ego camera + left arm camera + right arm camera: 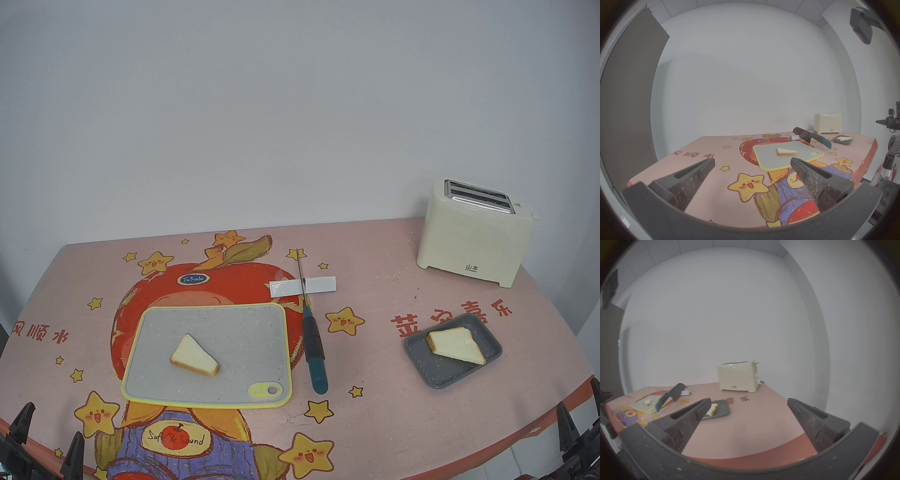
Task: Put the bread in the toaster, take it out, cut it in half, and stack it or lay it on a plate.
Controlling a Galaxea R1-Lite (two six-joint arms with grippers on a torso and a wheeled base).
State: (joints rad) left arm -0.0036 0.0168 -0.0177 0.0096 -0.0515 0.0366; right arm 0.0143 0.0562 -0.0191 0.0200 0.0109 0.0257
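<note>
One half slice of bread [194, 355] [786, 152] [647, 402] lies on the grey cutting board [237, 325] [768, 154] with a yellow rim. The other half [457, 345] [844, 138] [712, 409] rests on a dark grey plate [437, 369] [842, 142] [723, 410] at the right. A teal-handled knife [310, 337] [812, 137] [667, 395] lies just right of the board. The cream toaster [473, 232] [827, 123] [738, 376] stands at the back right, its slots empty. My left gripper [752, 168] is open at the table's near left edge. My right gripper [748, 410] is open at the near right edge. Both hold nothing.
The table wears a pink cartoon cloth [375, 400] with stars and an apple. A white strip [303, 286] lies under the knife blade. A plain white wall stands behind the table. Bare cloth stretches between the knife and the plate.
</note>
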